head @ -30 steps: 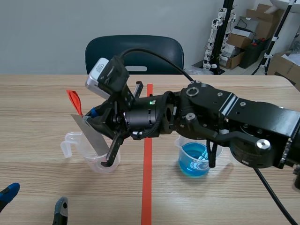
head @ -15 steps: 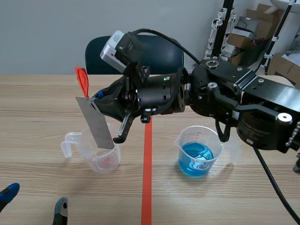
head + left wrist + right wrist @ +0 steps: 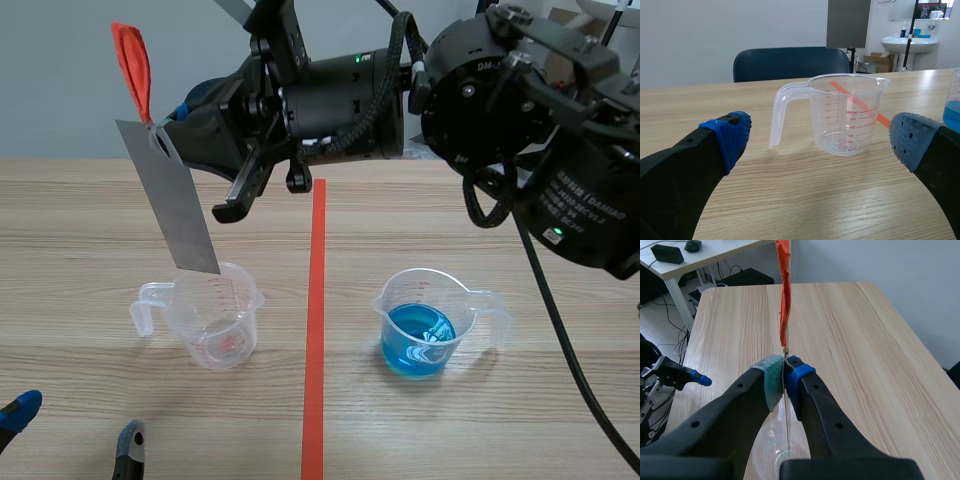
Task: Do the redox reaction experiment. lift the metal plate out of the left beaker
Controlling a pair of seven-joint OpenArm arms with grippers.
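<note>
Up in the right end effector, clamped tight, the metal plate now hangs higher than before, clear of the left beaker underneath it. The left end effector gapes wide, holding nothing.

Beaker of blue liquid right of the tape line on a wooden table (dark chair beyond)

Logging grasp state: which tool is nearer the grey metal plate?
Right. The right tool is shut on the top of the grey metal plate, held high; the left tool is open, low, well below the plate.
</note>
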